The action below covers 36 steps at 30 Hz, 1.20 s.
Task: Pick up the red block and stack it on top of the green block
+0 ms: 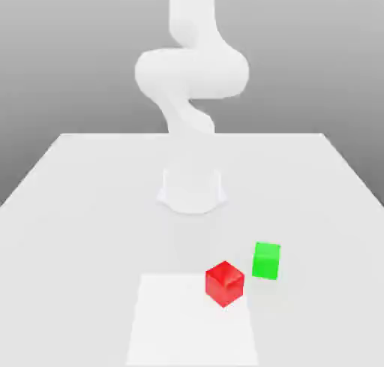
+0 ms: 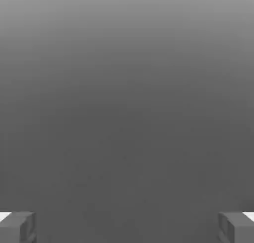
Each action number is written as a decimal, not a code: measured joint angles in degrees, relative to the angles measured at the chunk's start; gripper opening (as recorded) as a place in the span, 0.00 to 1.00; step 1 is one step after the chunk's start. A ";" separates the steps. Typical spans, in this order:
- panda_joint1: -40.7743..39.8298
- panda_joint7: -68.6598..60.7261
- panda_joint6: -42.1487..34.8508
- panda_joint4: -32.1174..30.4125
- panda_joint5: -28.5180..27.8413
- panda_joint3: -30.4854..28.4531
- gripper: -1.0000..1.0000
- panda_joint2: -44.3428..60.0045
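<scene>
A red block point(image 1: 224, 283) rests on the white table, turned corner-forward, at the edge of a brighter white patch. Just to the exterior view's right of it and slightly farther back stands the green block point(image 1: 266, 260), a small gap apart from the red one. In the hand view my gripper point(image 2: 127, 227) is open, its two grey fingertips point(image 2: 18, 227) wide apart with nothing between them, facing plain grey background. The white arm point(image 1: 191, 80) rises from its base behind the blocks and bends up out of the picture.
The arm's round base point(image 1: 191, 189) sits on the table point(image 1: 75, 208) behind the blocks. A brighter rectangular patch point(image 1: 180, 320) lies at the table's front.
</scene>
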 joint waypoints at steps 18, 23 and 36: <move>10.94 -26.55 26.21 -27.55 -0.32 -2.51 0.50 38.57; 10.41 -28.56 35.06 -27.08 1.16 -1.40 0.50 49.17; 9.77 -27.88 32.79 -27.48 0.20 -0.99 0.00 46.60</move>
